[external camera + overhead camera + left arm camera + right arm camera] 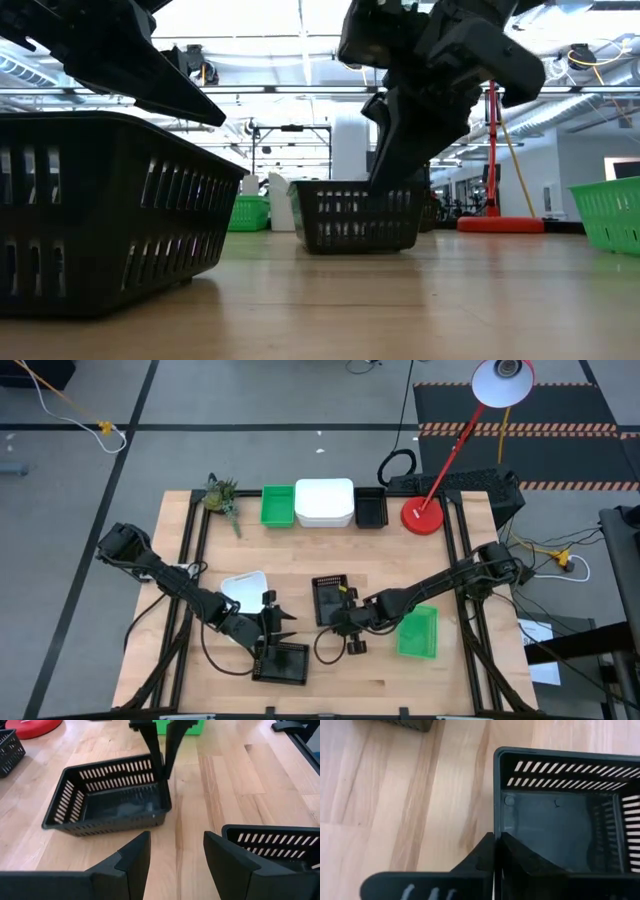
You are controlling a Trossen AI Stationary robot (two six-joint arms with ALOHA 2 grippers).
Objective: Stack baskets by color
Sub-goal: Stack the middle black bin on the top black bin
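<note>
We count three black baskets, two green, two white. Right gripper (341,606) clenches the wall of the middle black basket (328,598); left gripper (283,624) is released above the near black basket (281,663).

Both arms matte black, segmented, jointed housings. Left arm (165,575) trails a black cable loop (215,658). Right arm (450,582) similar. Fingers (132,857) flat, wedge-shaped black plastic, chamfered edges.

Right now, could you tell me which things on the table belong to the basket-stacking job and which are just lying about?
Job:
green baskets
white baskets
black baskets

Lying about:
red lamp
small plant
</note>
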